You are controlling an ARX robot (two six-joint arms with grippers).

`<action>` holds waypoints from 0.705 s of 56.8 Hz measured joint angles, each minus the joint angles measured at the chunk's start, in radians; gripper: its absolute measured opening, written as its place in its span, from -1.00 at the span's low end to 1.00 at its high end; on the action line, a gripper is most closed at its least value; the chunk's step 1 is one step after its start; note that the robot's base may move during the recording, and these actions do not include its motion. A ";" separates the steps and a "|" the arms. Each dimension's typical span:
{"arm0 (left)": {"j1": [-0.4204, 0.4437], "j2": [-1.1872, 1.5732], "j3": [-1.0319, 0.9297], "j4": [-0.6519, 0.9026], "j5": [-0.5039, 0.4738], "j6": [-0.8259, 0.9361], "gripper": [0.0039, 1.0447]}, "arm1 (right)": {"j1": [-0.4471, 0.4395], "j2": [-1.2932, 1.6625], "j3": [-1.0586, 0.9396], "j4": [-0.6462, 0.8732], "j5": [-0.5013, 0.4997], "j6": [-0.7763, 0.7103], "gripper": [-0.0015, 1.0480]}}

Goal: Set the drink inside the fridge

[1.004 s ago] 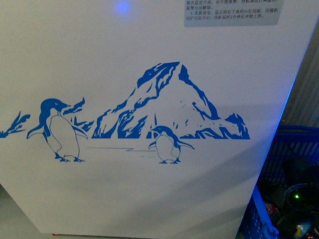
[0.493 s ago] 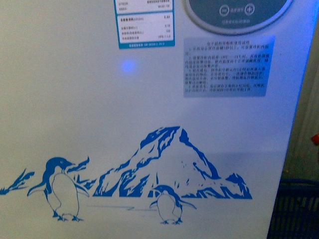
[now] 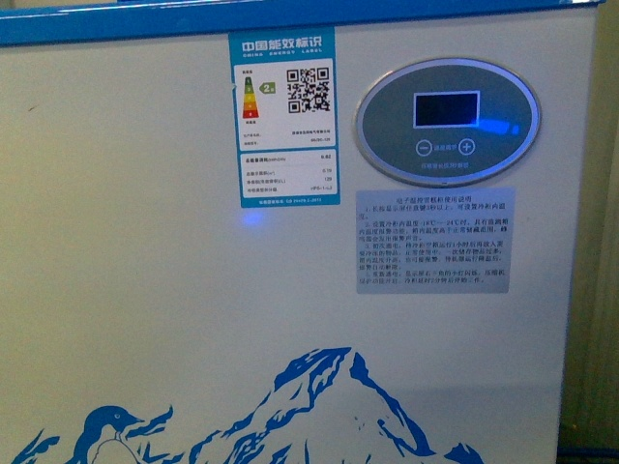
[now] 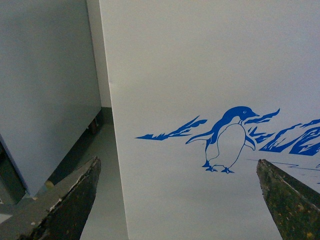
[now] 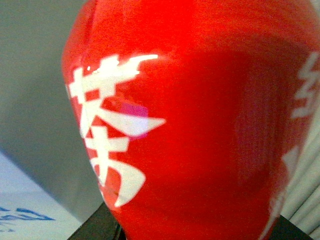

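The fridge (image 3: 145,290) is a white chest cooler that fills the front view, with a blue top rim (image 3: 116,27), an oval grey control panel (image 3: 447,121) and a blue mountain graphic (image 3: 329,406) at the bottom. Its lid and inside are out of view. My left gripper (image 4: 177,172) is open and empty, its dark fingers (image 4: 75,200) wide apart in front of the fridge's penguin graphic (image 4: 227,140). My right gripper is shut on the red drink can (image 5: 200,125) with white characters, which fills the right wrist view. Neither arm shows in the front view.
An energy label (image 3: 287,116) and a grey instruction sticker (image 3: 435,240) are on the fridge front. A grey cabinet (image 4: 45,85) stands beside the fridge's corner edge, with a strip of grey floor (image 4: 102,165) between them.
The front view has risen along the fridge front: the penguin and mountain graphic dropped to the bottom, and the control panel, labels and blue rim came into view.
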 joint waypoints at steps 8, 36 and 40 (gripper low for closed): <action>0.000 0.000 0.000 0.000 0.000 0.000 0.85 | 0.026 -0.130 -0.090 -0.039 0.002 0.038 -0.29; 0.000 0.000 0.000 0.000 0.000 0.000 0.85 | 0.312 -0.469 -0.193 -0.104 0.356 0.038 -0.29; 0.000 0.000 0.000 0.000 0.000 0.000 0.85 | 0.298 -0.493 -0.197 -0.111 0.386 0.032 -0.29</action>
